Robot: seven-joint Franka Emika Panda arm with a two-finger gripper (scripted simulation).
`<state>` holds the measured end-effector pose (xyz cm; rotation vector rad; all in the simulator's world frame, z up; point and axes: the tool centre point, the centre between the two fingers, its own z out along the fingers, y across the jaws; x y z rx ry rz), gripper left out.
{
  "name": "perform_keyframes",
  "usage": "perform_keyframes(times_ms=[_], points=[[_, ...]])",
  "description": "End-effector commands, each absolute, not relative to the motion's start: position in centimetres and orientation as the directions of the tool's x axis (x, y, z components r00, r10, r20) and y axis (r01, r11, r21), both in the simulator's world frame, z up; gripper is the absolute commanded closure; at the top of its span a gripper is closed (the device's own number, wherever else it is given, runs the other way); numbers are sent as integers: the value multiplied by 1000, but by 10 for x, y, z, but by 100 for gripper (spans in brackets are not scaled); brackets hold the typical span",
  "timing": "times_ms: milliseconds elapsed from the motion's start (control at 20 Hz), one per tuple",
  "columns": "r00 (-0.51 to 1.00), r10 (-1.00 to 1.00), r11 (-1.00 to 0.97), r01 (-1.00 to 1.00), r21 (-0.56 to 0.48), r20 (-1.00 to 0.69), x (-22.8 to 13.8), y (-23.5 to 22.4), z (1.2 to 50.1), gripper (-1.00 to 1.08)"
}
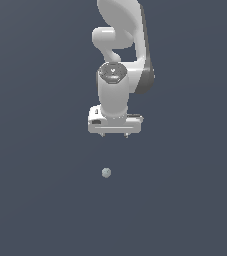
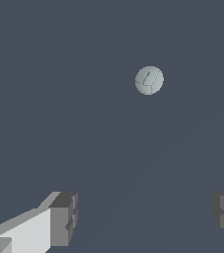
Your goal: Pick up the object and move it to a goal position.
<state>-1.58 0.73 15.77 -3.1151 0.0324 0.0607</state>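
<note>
The object [image 1: 106,172] is a tiny pale grey-green faceted ball lying on the dark floor. It also shows in the wrist view as a round pale ball [image 2: 149,80]. My gripper [image 1: 114,135] hangs above the floor, beyond the ball in the exterior view and well apart from it. In the wrist view its two fingertips [image 2: 64,217] stand wide apart with nothing between them, so my gripper [image 2: 144,215] is open. The ball sits ahead of the fingers, not between them.
The white Panda arm [image 1: 120,45] rises behind the gripper in the exterior view. The floor [image 1: 35,200] is a plain dark grey-blue surface with nothing else on it in view.
</note>
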Motion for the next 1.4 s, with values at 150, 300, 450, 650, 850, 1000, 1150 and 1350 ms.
perform_keyframes(times_ms=[150, 300, 450, 650, 850, 1000, 1150, 1350], points=[[999, -20, -999, -21, -27, -39, -16, 8, 159, -92], [999, -18, -999, -19, -32, -40, -16, 11, 162, -92], [999, -17, -999, -19, -35, -40, -16, 12, 164, -92], [999, -17, -999, -19, -35, -40, -16, 12, 164, -92], [999, -24, -999, -25, -33, -39, -13, 11, 162, -92], [999, -36, -999, -37, -32, -38, -7, 9, 159, -92], [998, -55, -998, -56, -30, -35, 2, 7, 154, -92], [996, -89, -996, -90, -25, -31, 18, 2, 144, -92]])
